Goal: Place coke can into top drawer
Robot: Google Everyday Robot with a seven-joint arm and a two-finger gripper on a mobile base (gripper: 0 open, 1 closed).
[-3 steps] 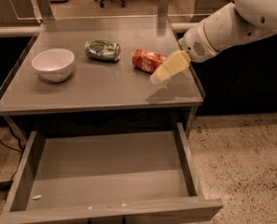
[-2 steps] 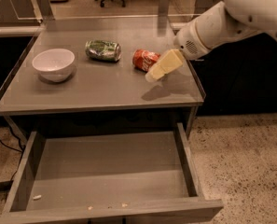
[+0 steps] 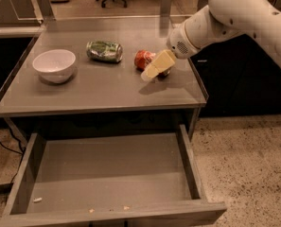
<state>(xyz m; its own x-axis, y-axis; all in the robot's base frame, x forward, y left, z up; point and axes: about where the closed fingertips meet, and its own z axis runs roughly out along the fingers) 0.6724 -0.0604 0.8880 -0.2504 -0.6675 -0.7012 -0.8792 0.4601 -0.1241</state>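
- The gripper (image 3: 155, 67) has been moved left along the table (image 3: 107, 86) since a second ago. It was just right of the coke can (image 3: 143, 59) and is now drawn across the can's right side.
- The can, the green can (image 3: 104, 51) and the bowl (image 3: 54, 65) have not been shifted. The top drawer (image 3: 111, 171) has been left pulled fully out.
- Gripper state: it cannot be told from this view how far open it is. Nothing is seen to be lifted, so a grasp is not assumed.
- Can position: on the tabletop, right of centre, apparently on its side, with the green can near on its left and well apart from the bowl. It is not yet in the drawer.
- The arm (image 3: 234, 13) is brought in from the right, angled down toward the can.
- Handling, judged: an empty-looking thin aluminium can is expected to be light. It is easily crushed further and smooth enough to roll or slip if nudged from the side.
- Hold advised: across the mid-body, on opposite sides of the cylinder, away from the dents. Squeeze should be kept moderate.
- Risk: a sideways push could send the can rolling toward the green can.
- Drawer interior is seen open below the table front, and a straight drop-in looks feasible.
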